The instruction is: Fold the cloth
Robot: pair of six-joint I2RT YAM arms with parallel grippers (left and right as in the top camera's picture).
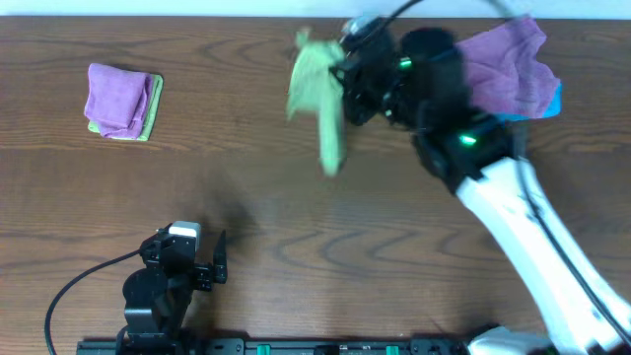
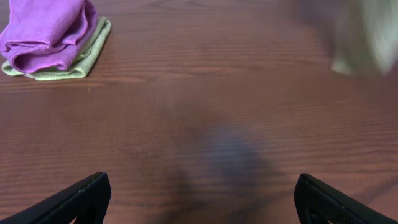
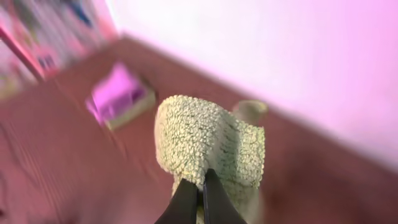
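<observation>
At top centre of the bench point(image 1: 246, 197), the cloth point(image 1: 317, 99) hangs bunched from the right claw point(image 1: 337, 77). It is yellow-green and motion-blurred in the overhead view. It drapes down and to the left of the claw, well apart from every other item. Can't tell whether its lower end touches the wood.

In the right wrist view the cloth point(image 3: 208, 140) fills the centre with its nubbly pile in focus. The right claw point(image 3: 200, 198) is clenched on its lower edge, fingers point(image 3: 186, 202) pinched nearly together with fabric between them. The background there is heavily blurred.

The right arm reaches in from the lower right corner diagonally to the top centre.

Just behind the right arm, at top right, is a loose purple cloth point(image 1: 505, 61), crumpled. A blue cloth point(image 1: 552, 101) peeks out at its right edge, touching it.

At far left is a folded purple cloth point(image 1: 118, 94) stacked on a folded green cloth point(image 1: 146, 123), whose green edge shows along the bottom and right. The left wrist view shows the same stack at upper left, purple point(image 2: 46, 31) over green point(image 2: 87, 56).

The left claw point(image 1: 219, 258) is parked at bottom left and released. In the left wrist view point(image 2: 200, 190) its fingers point(image 2: 81, 196) are spread wide over bare wood, gripping nothing. The hanging cloth point(image 2: 367, 37) is a blur at that view's upper right.
</observation>
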